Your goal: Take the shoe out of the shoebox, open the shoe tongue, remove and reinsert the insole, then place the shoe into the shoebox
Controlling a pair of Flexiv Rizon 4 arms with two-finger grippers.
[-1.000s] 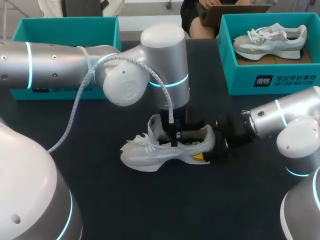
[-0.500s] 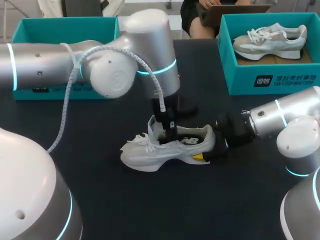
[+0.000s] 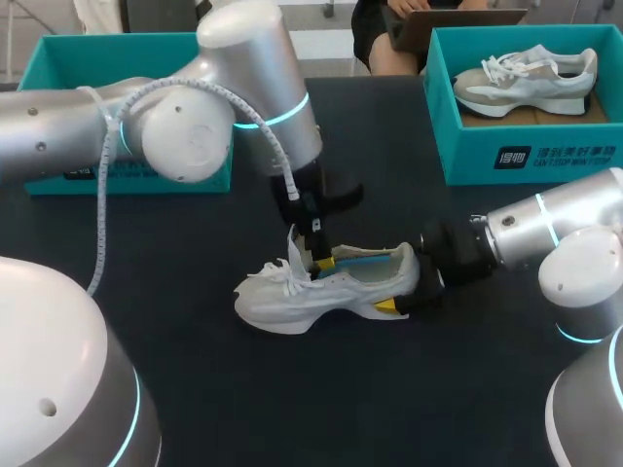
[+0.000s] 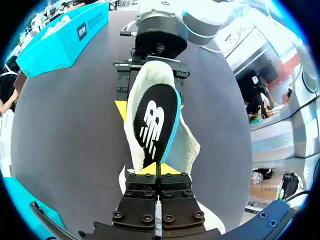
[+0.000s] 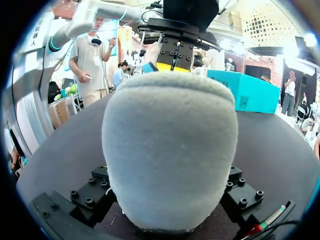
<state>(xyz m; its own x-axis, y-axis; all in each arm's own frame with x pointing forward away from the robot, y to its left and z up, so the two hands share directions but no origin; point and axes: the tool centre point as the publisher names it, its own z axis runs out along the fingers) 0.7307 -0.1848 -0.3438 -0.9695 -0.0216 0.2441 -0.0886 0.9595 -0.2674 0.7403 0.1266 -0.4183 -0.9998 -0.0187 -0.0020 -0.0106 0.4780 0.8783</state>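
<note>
At mid-table the shoe (image 3: 292, 297) stands on its sole, its heel clamped between the right gripper's (image 3: 410, 284) fingers. The left gripper's (image 4: 156, 172) fingers are pinched together on the middle of the insole (image 4: 152, 125), which is raised partway out of the opening. Insole removal looks to be the step in hand, and next it wants a steady pull up and clear with the heel held firm.

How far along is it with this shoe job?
Done: the shoe is out on the table, tongue raised. In hand: the right gripper clamps the heel while the left gripper pinches the insole, partly lifted out. Left: freeing the insole, reinserting it, then boxing the shoe.
</note>
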